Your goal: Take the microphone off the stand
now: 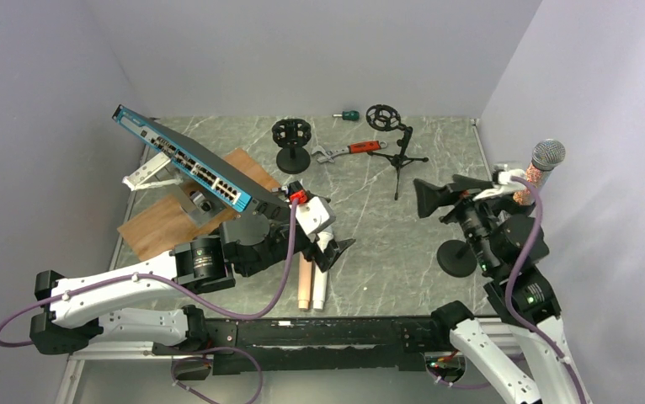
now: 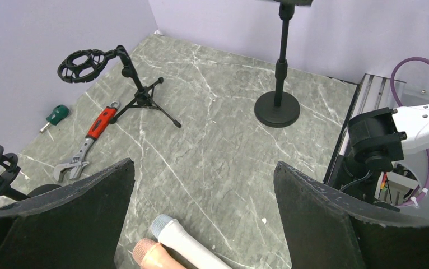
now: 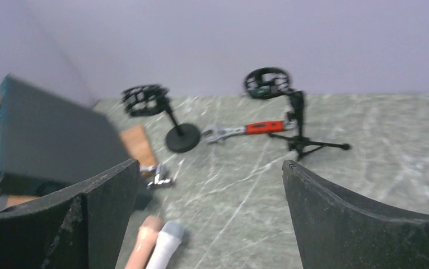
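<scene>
1. Lavender walls close in a grey marble table (image 1: pixel 370 252) on three sides.
2. At the right, the microphone (image 1: pixel 546 156) stands head up close to the right wall. Its silver grille is clear, but the lower end of its body is hidden behind the right arm. Whether a clip holds it cannot be told.
3. The stand (image 2: pixel 281 67) is a black pole on a round base, set on the table near the right arm. Its top is cut off in the left wrist view.
4. The right gripper (image 3: pixel 208 165) is raised beside the microphone with its fingers spread wide, and it holds nothing.
5. The left gripper (image 2: pixel 204 163) is also spread wide and holds nothing. It hovers mid-table over the heads of a pink mic (image 1: pixel 303 282) and a white mic (image 1: pixel 319 284), which lie side by side.
6. At the back are a tripod mount (image 1: pixel 395 143), a round-base mount (image 1: pixel 292 143), a red-handled wrench (image 1: pixel 349 150) between them, and a green bit (image 1: pixel 349 115).
7. On the left, a blue switch (image 1: pixel 184 160) tilts over a wood board (image 1: pixel 167 223).
</scene>
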